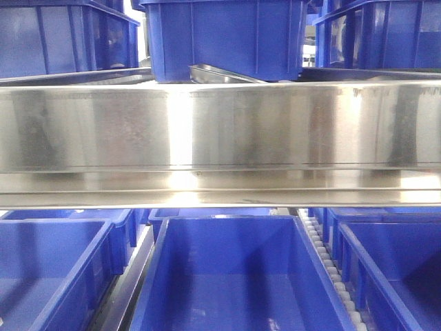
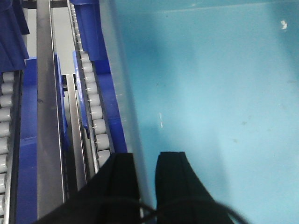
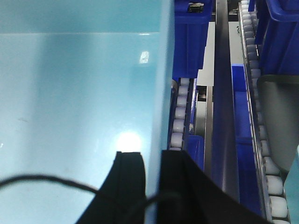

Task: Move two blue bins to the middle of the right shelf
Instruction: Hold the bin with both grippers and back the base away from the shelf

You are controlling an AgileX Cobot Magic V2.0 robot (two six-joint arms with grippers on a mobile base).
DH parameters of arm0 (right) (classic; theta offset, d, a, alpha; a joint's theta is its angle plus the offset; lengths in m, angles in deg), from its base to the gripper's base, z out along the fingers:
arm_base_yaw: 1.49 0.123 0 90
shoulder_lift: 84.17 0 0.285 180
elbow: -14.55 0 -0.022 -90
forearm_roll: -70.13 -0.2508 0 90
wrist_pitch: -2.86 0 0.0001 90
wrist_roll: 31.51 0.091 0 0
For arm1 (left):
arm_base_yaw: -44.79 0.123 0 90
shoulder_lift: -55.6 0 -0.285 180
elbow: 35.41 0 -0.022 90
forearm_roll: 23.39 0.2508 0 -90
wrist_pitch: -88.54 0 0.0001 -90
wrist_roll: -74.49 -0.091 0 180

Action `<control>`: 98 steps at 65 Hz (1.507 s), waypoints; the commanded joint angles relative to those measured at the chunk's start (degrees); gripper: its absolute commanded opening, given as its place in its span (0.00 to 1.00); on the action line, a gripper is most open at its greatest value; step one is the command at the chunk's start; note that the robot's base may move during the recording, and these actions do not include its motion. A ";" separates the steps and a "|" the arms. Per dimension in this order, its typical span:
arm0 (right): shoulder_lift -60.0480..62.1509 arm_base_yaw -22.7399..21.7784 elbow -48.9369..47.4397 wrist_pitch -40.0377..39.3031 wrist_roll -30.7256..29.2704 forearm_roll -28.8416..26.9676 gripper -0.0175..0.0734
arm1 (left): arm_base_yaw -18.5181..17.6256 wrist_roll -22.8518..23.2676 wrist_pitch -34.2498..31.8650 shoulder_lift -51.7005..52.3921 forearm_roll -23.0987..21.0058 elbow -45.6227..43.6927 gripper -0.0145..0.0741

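Note:
A pale sky-blue bin fills the left wrist view (image 2: pixel 210 93) and the right wrist view (image 3: pixel 70 93), seen from above into its smooth floor. My left gripper (image 2: pixel 145 156) is shut on the bin's left wall, one finger inside and one outside. My right gripper (image 3: pixel 152 153) is shut on the bin's right wall in the same way. A sliver of a second pale bin shows at the lower right edge of the right wrist view. The shelf's wide shiny steel front rail (image 1: pixel 220 124) spans the front view, where neither pale bin nor gripper appears.
Dark royal-blue bins stand above the rail (image 1: pixel 224 34) and below it (image 1: pixel 227 276). White roller tracks run beside the pale bin on the left (image 2: pixel 91 102) and right (image 3: pixel 180 112), with steel dividers (image 3: pixel 219 93) and more dark blue bins (image 3: pixel 280 32) beyond.

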 commanded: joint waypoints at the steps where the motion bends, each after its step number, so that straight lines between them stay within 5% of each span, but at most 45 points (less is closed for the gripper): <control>1: 0.97 -0.29 -0.87 -2.68 -0.60 1.13 0.02 | -0.26 -0.84 -0.96 1.02 -0.82 -0.64 0.04; 98: 0.87 -0.29 -0.87 -2.66 -0.60 1.13 0.02 | -0.26 -0.84 -0.96 1.02 -0.84 -0.64 0.04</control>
